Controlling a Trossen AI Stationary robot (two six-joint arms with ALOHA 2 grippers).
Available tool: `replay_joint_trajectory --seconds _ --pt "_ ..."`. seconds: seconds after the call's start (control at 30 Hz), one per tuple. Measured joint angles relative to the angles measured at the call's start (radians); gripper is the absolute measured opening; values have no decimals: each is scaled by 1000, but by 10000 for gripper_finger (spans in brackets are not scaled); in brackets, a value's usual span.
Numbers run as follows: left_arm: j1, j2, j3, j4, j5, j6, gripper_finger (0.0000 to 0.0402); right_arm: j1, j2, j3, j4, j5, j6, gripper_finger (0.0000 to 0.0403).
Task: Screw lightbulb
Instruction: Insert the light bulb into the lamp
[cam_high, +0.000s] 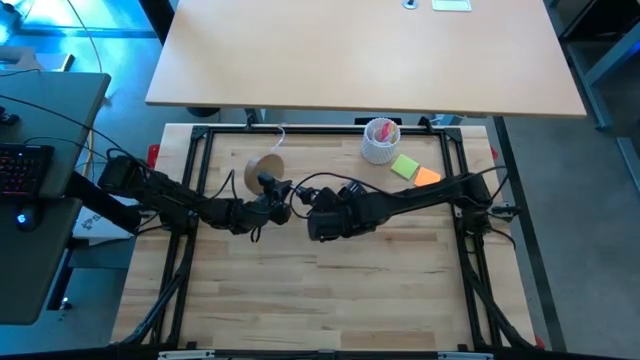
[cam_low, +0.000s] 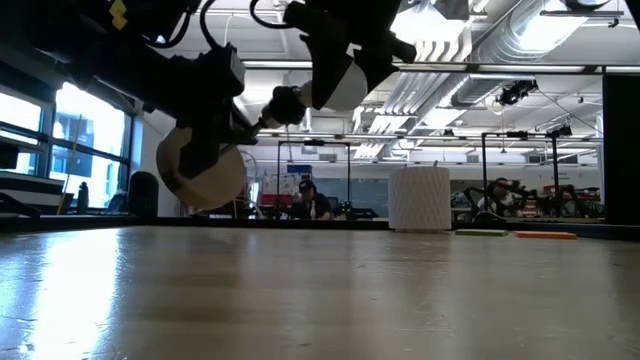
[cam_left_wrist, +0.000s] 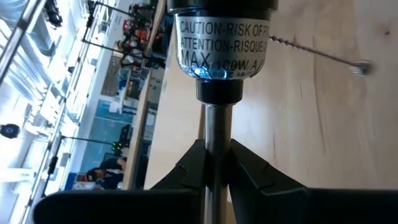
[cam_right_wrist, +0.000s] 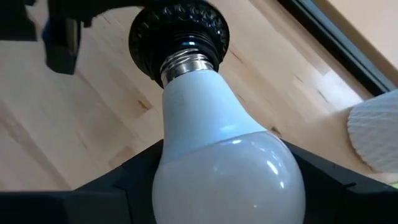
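Observation:
The lamp stand has a round wooden disc (cam_low: 205, 170), a thin metal stem (cam_left_wrist: 216, 134) and a black socket (cam_right_wrist: 180, 28) with a white caution label (cam_left_wrist: 221, 43). It is off the table and tipped on its side. The white lightbulb (cam_right_wrist: 224, 155) has its screw base (cam_right_wrist: 186, 62) in the mouth of the socket; some threads still show. It also shows in the low view (cam_low: 335, 85). My left gripper (cam_left_wrist: 216, 149) is shut on the stem. My right gripper (cam_right_wrist: 221, 165) is shut on the bulb. In the high view the two grippers meet at mid-table, left (cam_high: 262, 207) and right (cam_high: 320, 210). My left gripper pinches the metal stem (cam_left_wrist: 216, 124) just below the socket between its two fingers (cam_left_wrist: 186, 168). The fingers lie along the stem. The stand is lifted clear of the table, tilted, with the disc lower than the socket. My right gripper pinches the bulb's wide round globe (cam_right_wrist: 186, 180) between its two fingers (cam_right_wrist: 124, 180), coming at it from the end away from the socket. The bulb is clear of the table, in line with the socket, its narrow end pointing into it.
A white perforated cup (cam_high: 380, 140) with pink contents stands at the far side, with a green pad (cam_high: 405, 166) and an orange pad (cam_high: 427, 177) beside it. A thin pull chain (cam_left_wrist: 311, 50) hangs from the socket. People sit in the room beyond the table.

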Motion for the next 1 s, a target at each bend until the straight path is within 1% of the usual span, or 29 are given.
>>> replay_joint_trajectory --seconds 0.17,0.3,0.47,0.53,0.67,0.73,0.83,0.93,1.0 --pt "4 -1 0 -7 32 26 31 1 -16 0 1 0 -77 263" --pt "27 0 -2 -22 106 17 31 2 -16 0 0 3 -157 263" --pt "58 1 -3 -28 210 -54 31 19 -16 0 -21 34 -203 263" --pt "76 1 -3 -32 262 -103 35 24 -17 0 -48 48 -202 263" --pt "122 1 -3 -27 389 -211 62 27 -17 1 -110 69 -201 263" --pt "145 1 -3 -24 439 -249 68 34 -18 1 -133 75 -201 263" --pt "182 1 -3 -19 514 -296 65 45 -22 7 -180 103 -187 263" --pt "210 1 -3 -15 562 -324 56 59 -26 53 -261 142 -148 263" --pt "224 1 -12 22 591 -347 49 71 -27 98 -318 173 -133 263"
